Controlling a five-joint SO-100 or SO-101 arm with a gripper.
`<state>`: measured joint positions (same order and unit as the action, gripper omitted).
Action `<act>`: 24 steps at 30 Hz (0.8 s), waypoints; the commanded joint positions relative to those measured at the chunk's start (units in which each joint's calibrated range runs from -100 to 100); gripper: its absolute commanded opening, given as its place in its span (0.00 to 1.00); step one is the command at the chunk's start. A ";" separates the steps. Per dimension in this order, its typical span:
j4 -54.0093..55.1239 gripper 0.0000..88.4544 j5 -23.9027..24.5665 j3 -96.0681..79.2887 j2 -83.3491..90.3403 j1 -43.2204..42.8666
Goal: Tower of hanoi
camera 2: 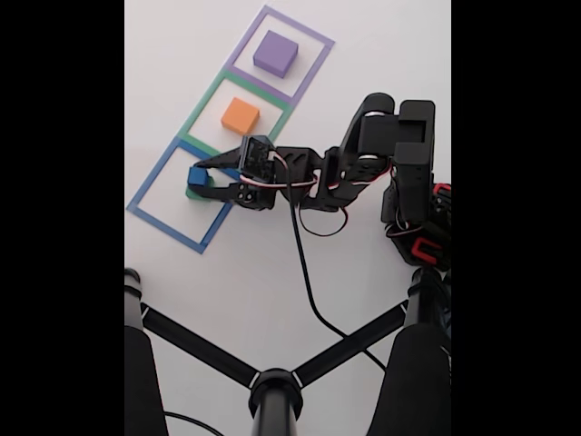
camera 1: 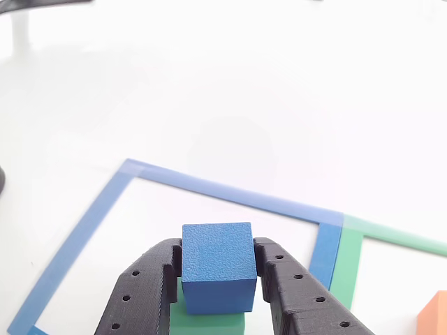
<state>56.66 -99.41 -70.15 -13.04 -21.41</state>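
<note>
The small blue block (camera 1: pixel 218 265) sits on top of the green block (camera 1: pixel 209 322) inside the blue square outline (camera 1: pixel 91 216). My gripper (camera 1: pixel 218 269) has its two black fingers (camera 1: pixel 150 286) pressed against the blue block's left and right sides. In the fixed view the gripper (camera 2: pixel 201 178) reaches left to the blue block (camera 2: pixel 197 175), with the green block (camera 2: pixel 192 193) showing under it. The orange block (camera 2: pixel 241 115) lies in the green outline and the purple block (camera 2: pixel 276 53) in the purple outline.
The arm's base and motors (camera 2: pixel 399 154) stand at the right of the white table in the fixed view, with a black cable (camera 2: pixel 304 272) trailing down. A black tripod-like stand (camera 2: pixel 272 386) spans the bottom. An orange block corner (camera 1: pixel 433 317) shows at the lower right.
</note>
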 commanded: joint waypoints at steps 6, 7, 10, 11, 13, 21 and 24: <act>-25.62 0.01 -0.59 2.22 25.30 -0.59; -31.45 0.01 -0.59 3.59 29.07 -0.51; -49.66 0.01 -0.59 9.40 39.25 0.02; -56.30 0.01 -0.59 12.49 41.81 0.48; -67.71 0.01 -0.59 18.40 45.50 1.62; -112.14 0.01 -0.59 49.02 51.83 8.26; -125.42 0.01 -0.59 61.38 51.67 11.53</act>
<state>-51.04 -100.00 -26.28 35.67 -13.88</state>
